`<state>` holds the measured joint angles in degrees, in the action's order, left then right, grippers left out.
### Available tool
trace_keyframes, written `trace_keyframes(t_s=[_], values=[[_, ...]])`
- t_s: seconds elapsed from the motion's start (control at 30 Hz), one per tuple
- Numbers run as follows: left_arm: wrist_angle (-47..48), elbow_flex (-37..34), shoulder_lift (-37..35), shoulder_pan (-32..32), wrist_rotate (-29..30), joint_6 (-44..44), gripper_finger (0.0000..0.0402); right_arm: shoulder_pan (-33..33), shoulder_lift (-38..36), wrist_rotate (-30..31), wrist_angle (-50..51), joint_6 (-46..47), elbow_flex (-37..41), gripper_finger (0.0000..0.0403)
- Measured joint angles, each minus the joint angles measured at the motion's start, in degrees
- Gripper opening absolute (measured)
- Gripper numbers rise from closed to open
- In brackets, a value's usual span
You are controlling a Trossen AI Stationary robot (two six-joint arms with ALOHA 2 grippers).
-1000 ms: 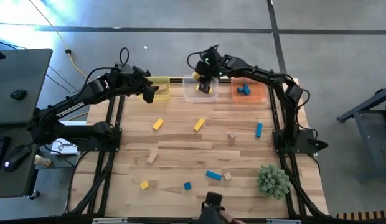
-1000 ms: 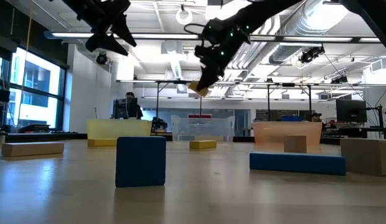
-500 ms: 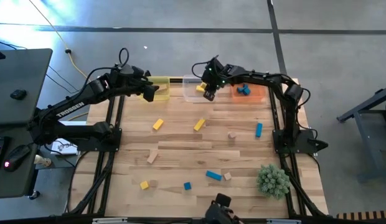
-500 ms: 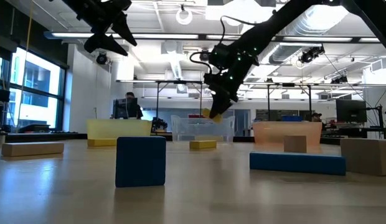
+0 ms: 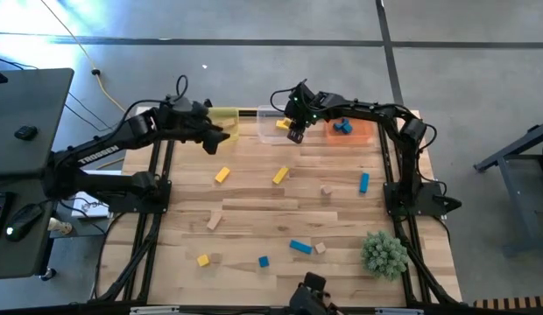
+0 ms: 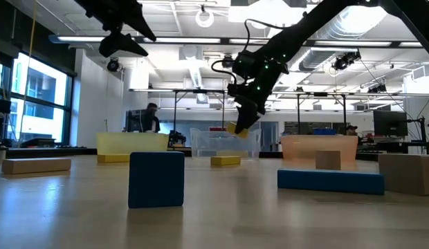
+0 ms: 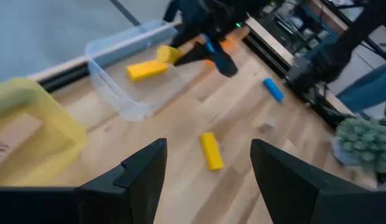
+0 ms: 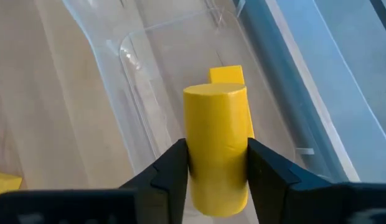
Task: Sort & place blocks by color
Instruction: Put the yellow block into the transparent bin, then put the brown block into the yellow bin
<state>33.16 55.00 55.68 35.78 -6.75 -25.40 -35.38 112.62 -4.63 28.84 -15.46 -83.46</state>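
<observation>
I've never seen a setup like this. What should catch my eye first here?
The right gripper holds a yellow block over the clear tub at the table's far edge, where another yellow block already lies. The left gripper hangs open in front of the yellow tub. Yellow, blue and tan blocks lie scattered on the table, and a green spiky ball sits at its near right corner.

Matt pale wood-plank worktop [image 5: 254, 206]; smooth painted yellow cylinder [image 8: 216, 146] between matt black fingers [image 8: 174, 171]; glossy clear plastic tub [image 8: 174, 81]; translucent yellow plastic tub [image 7: 31, 124].
</observation>
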Motion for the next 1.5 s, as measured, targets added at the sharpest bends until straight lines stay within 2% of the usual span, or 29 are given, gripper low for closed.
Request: trace_keyframes(t_s=[0.17,0.4,0.7,0.93,1.03,1.17,1.5], values=[[1.9,0.0,1.8,-4.9,3.9,-3.4,0.0223,0.0,0.0,1.7,0.0,0.0,0.0,0.0160],[6.3,0.0,6.7,-11.2,7.2,-7.9,0.0223,0.0,-0.1,2.1,0.0,-0.1,0.0,0.0180],[11.4,0.0,11.6,-20.2,8.1,-17.7,0.0223,0.6,-4.0,2.2,0.4,2.7,0.0,0.0183],[21.7,0.0,12.5,-28.8,14.9,-29.5,0.0223,1.9,-8.8,2.5,0.4,8.1,-0.1,0.0183],[23.5,0.0,12.5,-32.0,15.5,-33.1,0.0223,2.7,-10.2,2.5,0.8,10.4,-0.1,0.0183],[24.4,-0.2,12.5,-36.1,15.6,-36.1,0.0223,4.3,-11.1,2.5,1.5,13.6,-0.1,0.0183],[23.6,-4.7,12.5,-45.6,15.4,-51.3,0.0223,10.7,-11.5,2.7,7.0,16.9,-0.1,0.0183]])
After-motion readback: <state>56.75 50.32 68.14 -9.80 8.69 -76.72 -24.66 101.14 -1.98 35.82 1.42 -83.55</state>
